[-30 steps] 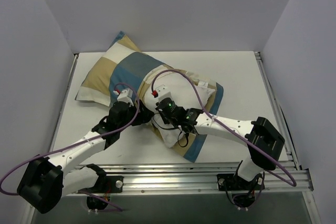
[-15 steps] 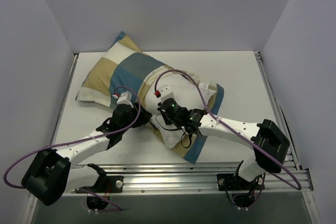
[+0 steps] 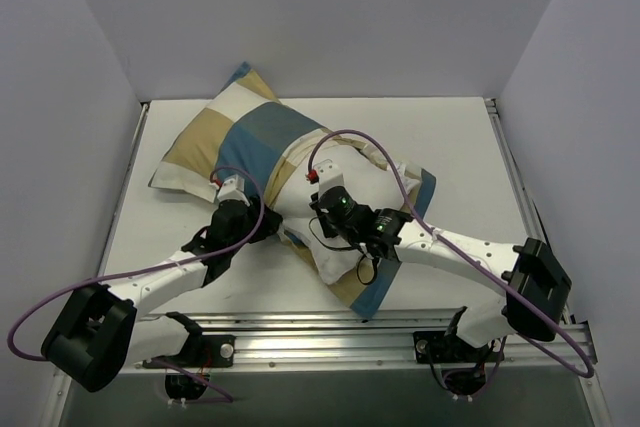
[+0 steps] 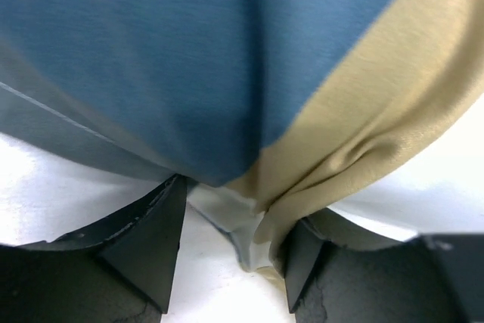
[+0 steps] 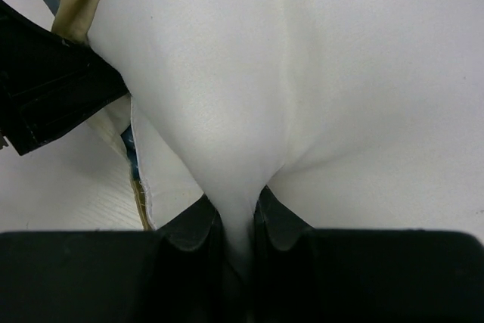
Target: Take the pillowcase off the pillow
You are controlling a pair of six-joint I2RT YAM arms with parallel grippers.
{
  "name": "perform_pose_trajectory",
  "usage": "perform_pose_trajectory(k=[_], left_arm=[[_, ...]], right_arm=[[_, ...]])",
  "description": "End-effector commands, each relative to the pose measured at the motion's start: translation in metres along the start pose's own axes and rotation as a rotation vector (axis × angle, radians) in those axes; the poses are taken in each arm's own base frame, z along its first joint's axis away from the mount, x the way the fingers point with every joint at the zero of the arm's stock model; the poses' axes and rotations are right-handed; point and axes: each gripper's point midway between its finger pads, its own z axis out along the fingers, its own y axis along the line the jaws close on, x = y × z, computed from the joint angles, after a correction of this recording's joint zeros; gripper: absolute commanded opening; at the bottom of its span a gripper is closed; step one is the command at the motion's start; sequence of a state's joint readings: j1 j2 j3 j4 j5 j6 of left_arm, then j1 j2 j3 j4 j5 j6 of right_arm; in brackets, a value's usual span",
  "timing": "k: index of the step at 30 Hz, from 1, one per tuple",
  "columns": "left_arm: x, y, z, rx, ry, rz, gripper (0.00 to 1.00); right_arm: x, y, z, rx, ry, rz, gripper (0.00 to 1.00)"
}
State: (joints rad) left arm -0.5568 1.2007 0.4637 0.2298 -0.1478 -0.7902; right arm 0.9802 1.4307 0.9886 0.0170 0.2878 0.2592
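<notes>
The patchwork pillowcase (image 3: 250,137) of blue, tan and cream lies at the back left of the table, still around most of the pillow. The white pillow (image 3: 340,259) bulges out of its open end near the middle. My right gripper (image 3: 322,227) is shut on a pinch of the white pillow (image 5: 302,73), which carries dark specks, and the fabric is squeezed between the fingers of this gripper (image 5: 238,213). My left gripper (image 3: 272,232) sits at the pillowcase's near edge. In the left wrist view this gripper (image 4: 234,209) stands open around a tan and blue fold of pillowcase (image 4: 189,58) that touches only the right finger.
The white table (image 3: 460,147) is walled at the back and both sides. A metal rail (image 3: 400,332) runs along its near edge by the arm bases. Purple cables loop over both arms above the pillow.
The left jaws have narrowed around the pillowcase fold. The right arm has shifted right with its pinch of pillow, and the whole bundle has slid slightly right.
</notes>
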Motion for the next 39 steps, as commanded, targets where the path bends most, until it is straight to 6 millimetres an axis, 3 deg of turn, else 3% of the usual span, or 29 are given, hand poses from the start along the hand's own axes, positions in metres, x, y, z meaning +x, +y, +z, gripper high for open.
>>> perform_pose_trajectory(k=[1, 5, 6, 12, 15, 18, 20, 24, 28, 32, 33, 35, 36, 37, 39], left_arm=[[-0.010, 0.024, 0.000, -0.077, -0.066, 0.002, 0.56], [-0.008, 0.030, 0.003, -0.099, -0.065, 0.006, 0.42], [-0.010, 0.030, 0.004, -0.099, -0.069, 0.003, 0.31], [-0.016, 0.013, 0.020, -0.057, -0.066, -0.004, 0.09], [-0.022, 0.006, 0.032, -0.054, -0.071, -0.017, 0.02], [-0.023, 0.011, 0.042, -0.093, -0.077, -0.032, 0.02], [-0.028, 0.019, 0.049, -0.148, -0.107, -0.048, 0.02], [-0.039, 0.029, 0.058, -0.230, -0.159, -0.079, 0.02], [-0.048, 0.032, 0.070, -0.288, -0.184, -0.087, 0.02], [-0.052, 0.023, 0.088, -0.277, -0.165, -0.038, 0.03], [-0.055, 0.010, 0.092, -0.226, -0.157, -0.034, 0.04], [-0.053, 0.005, 0.096, -0.190, -0.139, 0.016, 0.09], [-0.054, 0.000, 0.096, -0.163, -0.132, 0.032, 0.12], [-0.054, 0.000, 0.095, -0.163, -0.124, 0.069, 0.20], [-0.060, 0.002, 0.087, -0.172, -0.121, 0.080, 0.26]], right_arm=[[-0.025, -0.020, -0.019, 0.050, -0.079, 0.067, 0.00], [-0.025, -0.022, -0.028, 0.046, -0.074, 0.060, 0.00], [-0.026, -0.023, -0.029, 0.049, -0.077, 0.062, 0.00], [-0.033, -0.013, -0.039, -0.017, -0.089, 0.091, 0.00], [-0.048, -0.007, -0.055, -0.064, -0.118, 0.111, 0.00], [-0.080, -0.006, -0.088, -0.113, -0.188, 0.145, 0.00], [-0.107, -0.009, -0.122, -0.152, -0.255, 0.172, 0.00], [-0.136, -0.016, -0.174, -0.204, -0.324, 0.193, 0.00], [-0.134, -0.020, -0.201, -0.239, -0.312, 0.192, 0.00], [-0.116, -0.004, -0.201, -0.329, -0.261, 0.169, 0.00], [-0.111, -0.008, -0.195, -0.299, -0.251, 0.176, 0.00], [-0.094, -0.020, -0.177, -0.212, -0.211, 0.189, 0.00], [-0.089, -0.027, -0.172, -0.170, -0.204, 0.197, 0.04], [-0.077, -0.044, -0.158, -0.067, -0.180, 0.213, 0.16], [-0.064, -0.062, -0.143, 0.026, -0.143, 0.225, 0.25]])
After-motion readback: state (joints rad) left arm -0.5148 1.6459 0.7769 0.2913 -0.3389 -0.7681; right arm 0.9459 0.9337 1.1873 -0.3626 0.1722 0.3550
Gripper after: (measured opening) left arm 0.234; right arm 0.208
